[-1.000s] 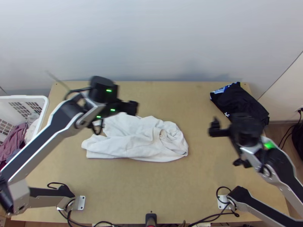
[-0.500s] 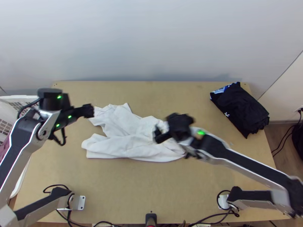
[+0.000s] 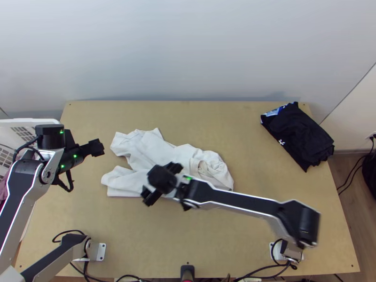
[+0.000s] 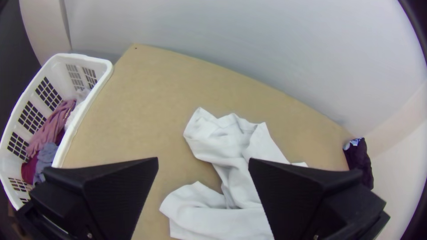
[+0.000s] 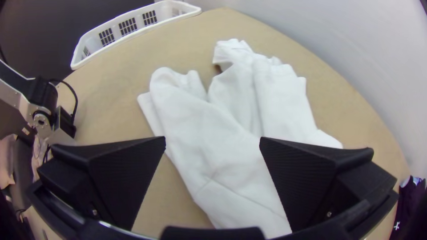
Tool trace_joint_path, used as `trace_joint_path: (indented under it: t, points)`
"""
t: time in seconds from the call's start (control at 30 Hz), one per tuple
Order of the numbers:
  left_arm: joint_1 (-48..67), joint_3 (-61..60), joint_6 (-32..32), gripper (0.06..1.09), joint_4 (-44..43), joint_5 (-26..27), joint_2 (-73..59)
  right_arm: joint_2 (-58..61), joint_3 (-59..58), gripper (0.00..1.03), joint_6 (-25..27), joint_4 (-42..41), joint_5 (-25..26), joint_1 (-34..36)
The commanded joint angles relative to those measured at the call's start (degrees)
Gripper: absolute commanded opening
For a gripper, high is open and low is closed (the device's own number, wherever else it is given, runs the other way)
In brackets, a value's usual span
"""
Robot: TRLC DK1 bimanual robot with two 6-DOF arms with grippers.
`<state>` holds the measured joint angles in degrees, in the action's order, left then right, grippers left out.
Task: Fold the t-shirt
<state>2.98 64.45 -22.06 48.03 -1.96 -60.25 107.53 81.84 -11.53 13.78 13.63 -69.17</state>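
White cloth t-shirt, bunched on the light wooden table, needs smoothing before any fold. With the wide black fingers of left gripper and right gripper spread, pinch separate edges shallowly, then draw them gently apart.

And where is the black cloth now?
In the top view, the black cloth lies near the far right corner of the table, right of the white t-shirt.
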Motion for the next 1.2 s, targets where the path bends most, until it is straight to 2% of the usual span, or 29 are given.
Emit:
trace_joint_path:
  t: [0.0,0.27,0.33,0.37,0.4,0.5,0.7,0.87,1.0,1.17]
  points:
    - [-0.9,-1.9,0.0,1.04,-0.7,0.2,0.0,9.4,6.5,0.98,-0.1,0.5,-1.9,-2.3]
    - [-1.1,-3.2,0.2,1.04,-2.0,0.3,-0.2,14.3,8.4,0.95,-1.0,0.4,-1.4,-1.0]
    - [-1.1,-3.2,0.2,1.04,-2.2,0.5,-0.3,14.6,8.4,0.85,-1.4,0.7,-1.4,-0.6]
    - [-1.0,-3.2,0.1,1.04,-2.2,0.5,-0.4,14.6,8.3,0.76,-1.7,1.2,-1.3,-0.5]
    - [-1.0,-3.1,0.1,1.04,-2.3,0.7,-0.6,14.6,8.2,0.61,-1.7,1.4,-1.3,-0.4]
    - [-1.0,-2.8,0.1,1.04,-2.6,0.9,-0.9,13.8,7.3,0.03,-1.9,1.4,-1.3,0.0]
    - [-0.1,-2.7,0.1,1.04,-2.9,1.9,-1.2,6.6,2.9,0.03,-5.2,3.1,0.6,2.0]
    - [1.6,-2.7,0.1,1.04,-3.3,1.9,-2.7,-2.6,-2.7,0.03,-5.3,7.0,0.9,6.1]
    - [3.4,-2.5,0.1,1.04,-4.3,1.9,-4.7,-13.0,-10.2,0.03,-4.6,12.9,0.4,11.1]
    - [5.3,-2.4,0.1,1.04,-6.1,1.9,-7.9,-27.3,-20.1,0.03,-1.8,22.2,-2.8,18.5]
